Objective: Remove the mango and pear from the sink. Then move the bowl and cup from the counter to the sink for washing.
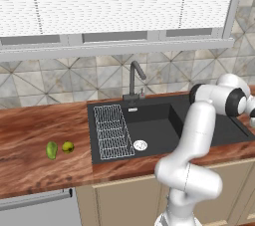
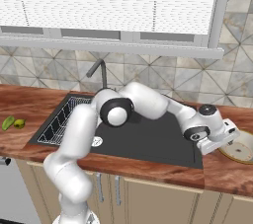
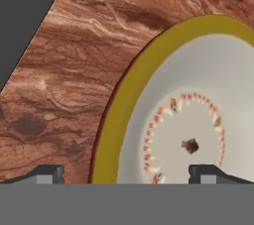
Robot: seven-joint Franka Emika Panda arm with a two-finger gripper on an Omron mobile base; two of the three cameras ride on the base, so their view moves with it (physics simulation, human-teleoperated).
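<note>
My gripper point(image 2: 229, 142) hangs open just right of the black sink point(image 2: 148, 144), low over the left rim of the beige-tan bowl point(image 2: 243, 147). In the hand view the bowl point(image 3: 198, 100) shows a speckled pale inside. Its rim runs between my wide-apart fingertips point(image 3: 48, 174) of the gripper point(image 3: 128, 175), one over the counter point(image 3: 74, 70), the other over the bowl's inside. Nothing is gripped. The green oval mango point(image 1: 52, 150) and the rounder pear point(image 1: 68, 147) lie side by side on the counter point(image 1: 30, 130) left of the sink point(image 1: 159, 125). The cup is out of view.
A white wire rack point(image 1: 112, 130) lies in the sink's left part, with the dark faucet point(image 1: 134, 78) behind it. A tiled wall and window blinds stand at the back. The sink's dark corner point(image 3: 22, 16) lies close beside the bowl.
</note>
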